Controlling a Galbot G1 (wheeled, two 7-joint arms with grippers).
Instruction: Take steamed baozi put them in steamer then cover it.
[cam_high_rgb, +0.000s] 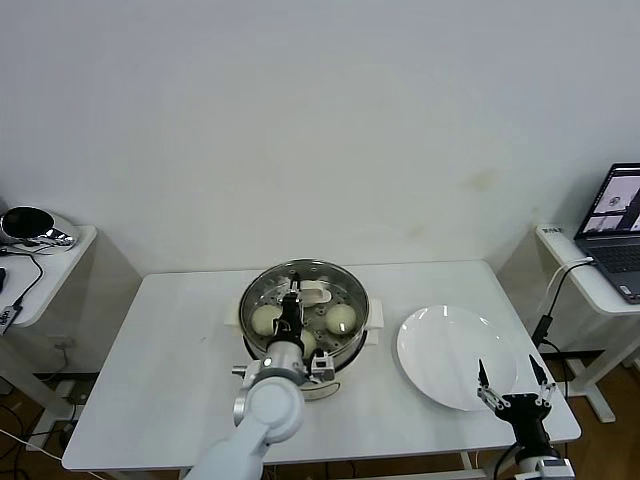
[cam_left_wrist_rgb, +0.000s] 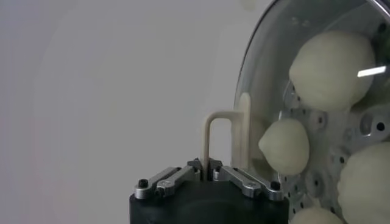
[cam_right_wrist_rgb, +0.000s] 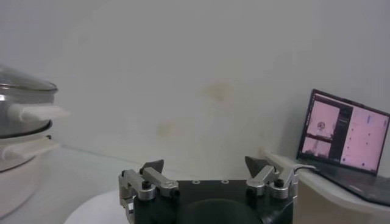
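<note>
The left gripper (cam_left_wrist_rgb: 207, 173) fills the near edge of the left wrist view, its jaws drawn narrow and clamped on the cream handle (cam_left_wrist_rgb: 220, 141) of the lid (cam_left_wrist_rgb: 268, 67). In the head view the left arm reaches from the near edge of the surface up over the steamer (cam_high_rgb: 303, 310), which stands at the middle of the surface, toward its far edge. The lid lies over the pot, and the handle stands at its centre, between the jaws.

Buns (cam_high_rgb: 341, 318) lie inside the steamer on the perforated tray, seen through the glass. The head view shows three clearly; the left wrist view shows four pale rounded shapes (cam_left_wrist_rgb: 284, 146) behind the lid. The plate (cam_high_rgb: 440, 350) at the right half of the surface carries no bun.

The right gripper (cam_high_rgb: 514, 386) sits at the near right corner of the surface, over the near rim of the plate, with its jaws standing wide and holding nothing. It is well apart from the steamer.

Judged from this layout, the loading step is complete and the covering step is at or near its end. The governing relation is the grip: the handle is between the left jaws, and its long axis runs across the jaw gap. Whether the lid rim is fully seated on the pot rim cannot be confirmed. The left arm is the nearer arm, and the likely next action is a release followed by a move away to the left and toward the near edge.
</note>
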